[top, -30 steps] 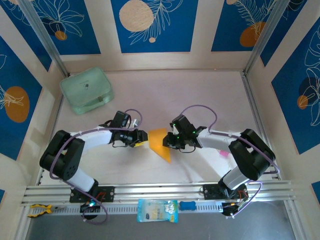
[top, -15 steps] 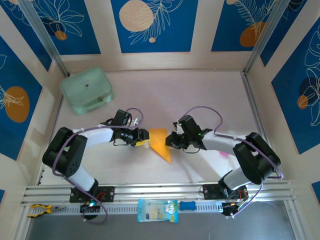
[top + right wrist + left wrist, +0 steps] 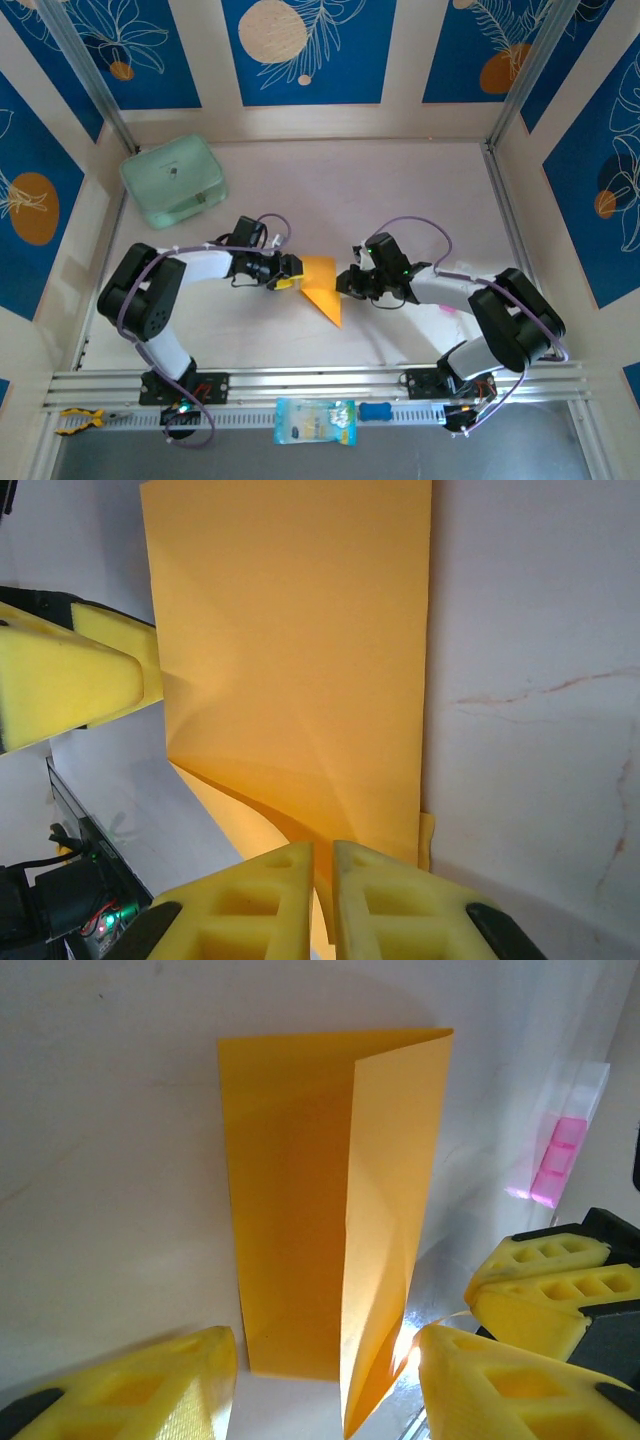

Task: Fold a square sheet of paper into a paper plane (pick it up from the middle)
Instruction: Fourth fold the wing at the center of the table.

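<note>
Top external view: I am watching both arms reaching in toward the middle of the table [image 3: 400, 190].
Left gripper [image 3: 289, 275]: sitting open, fingers spread either side of the sheet's left end.
Square sheet of paper [image 3: 318, 283]: lying mid-table, one flap folded over.
Right gripper [image 3: 343, 283]: pinching the sheet's right edge, holding that flap raised.
Progress: I am judging it early, with only a first fold forming and the nose and wing folds remaining.
</note>
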Available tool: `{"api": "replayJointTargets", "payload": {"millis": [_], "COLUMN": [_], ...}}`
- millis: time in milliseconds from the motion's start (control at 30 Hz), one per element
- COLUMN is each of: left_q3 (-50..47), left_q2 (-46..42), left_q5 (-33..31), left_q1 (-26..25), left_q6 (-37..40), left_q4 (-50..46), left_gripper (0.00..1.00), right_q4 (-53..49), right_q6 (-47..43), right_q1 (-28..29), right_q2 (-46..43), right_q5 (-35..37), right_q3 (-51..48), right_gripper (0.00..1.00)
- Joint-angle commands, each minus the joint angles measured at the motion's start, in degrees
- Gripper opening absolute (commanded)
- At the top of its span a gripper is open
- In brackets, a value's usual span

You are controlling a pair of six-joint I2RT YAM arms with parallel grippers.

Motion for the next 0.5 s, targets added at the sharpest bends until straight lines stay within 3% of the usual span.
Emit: {"api": "replayJointTargets", "payload": {"millis": [0, 467], "left_q3": [1.61, 2.56], "left_q2": [0.89, 4.57], "left_q5": [2.32, 5.58], "left_q1": [0.73, 0.65], "left_q6": [-0.71, -3.58], "left_q4": [1.48, 5.62], "left_gripper": [0.5, 0.38], "right_q4": [0.97, 0.7], "right_q6": [0.12, 0.29], "right_q1": [-0.31, -0.39], "right_q2": [-1.27, -1.81], "right_q5": [-1.64, -1.38], "right_q3": [-0.7, -1.36], "right_gripper": [0.14, 0.14]}}
